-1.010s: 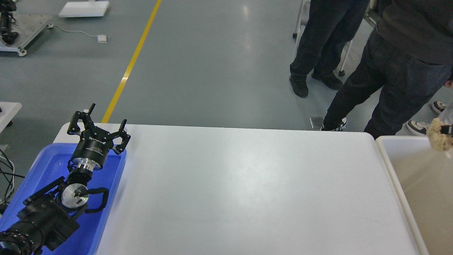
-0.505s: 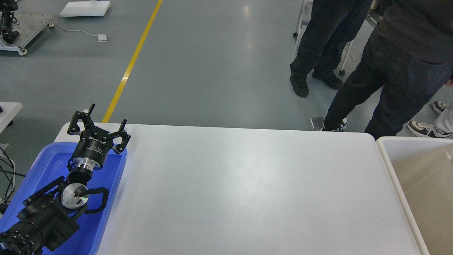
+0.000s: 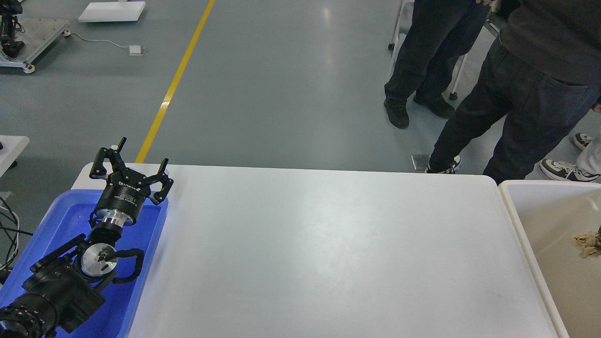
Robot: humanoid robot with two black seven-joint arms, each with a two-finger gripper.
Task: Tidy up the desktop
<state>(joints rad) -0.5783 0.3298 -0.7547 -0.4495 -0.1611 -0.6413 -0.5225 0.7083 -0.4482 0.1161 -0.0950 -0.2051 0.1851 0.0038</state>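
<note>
A beige bin (image 3: 512,206) and a tan object (image 3: 586,243) held over it are cut off at the right edge. The blue tray (image 3: 70,213) is partly hidden under the left arm.

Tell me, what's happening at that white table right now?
Left pincer open, hovering over blue plastic tray. Right pincer out of view. Large white desktop bare. Small tan scrap held over beige bin.

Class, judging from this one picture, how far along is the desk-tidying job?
Done: no loose items show on the desktop, and a tan item is held over the beige bin. In hand: the tan item, in the right gripper; the left gripper hangs over the blue tray, jaws open. Left: nothing else visible to clear.
</note>
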